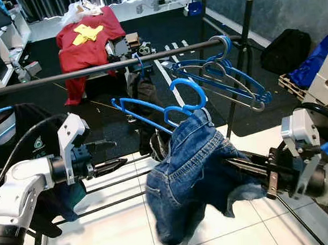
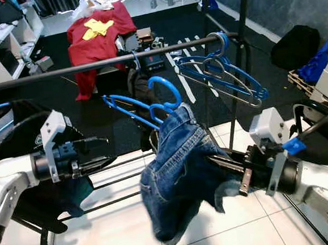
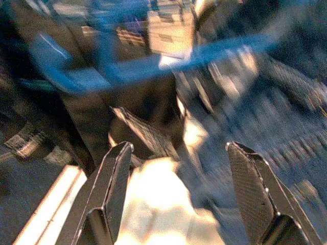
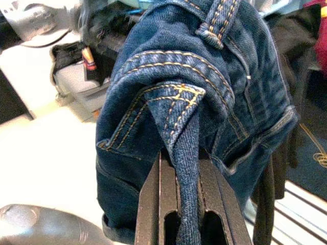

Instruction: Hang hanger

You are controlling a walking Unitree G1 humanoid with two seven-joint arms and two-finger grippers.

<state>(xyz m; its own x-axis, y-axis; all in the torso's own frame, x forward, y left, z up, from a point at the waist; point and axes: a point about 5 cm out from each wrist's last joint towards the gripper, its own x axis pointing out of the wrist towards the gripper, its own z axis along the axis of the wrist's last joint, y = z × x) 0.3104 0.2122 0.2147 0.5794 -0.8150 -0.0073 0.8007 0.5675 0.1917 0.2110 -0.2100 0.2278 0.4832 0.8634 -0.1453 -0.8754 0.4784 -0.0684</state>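
Below the long dark horizontal clothes rail (image 1: 91,69): folded blue denim jeans (image 1: 191,177) draped on a blue plastic hanger (image 1: 177,107), its hook short of the rail, so hanging remains undone. Right gripper (image 4: 185,168): fingers pressed on a denim fold. Left gripper (image 3: 179,168): fingers spread, empty, beside the hanger's arm.

dark blue denim shorts (image 1: 185,177) with orange stitching, bright blue hanger (image 1: 168,108), black rail (image 1: 92,71), red shirt (image 1: 86,40) with yellow print.
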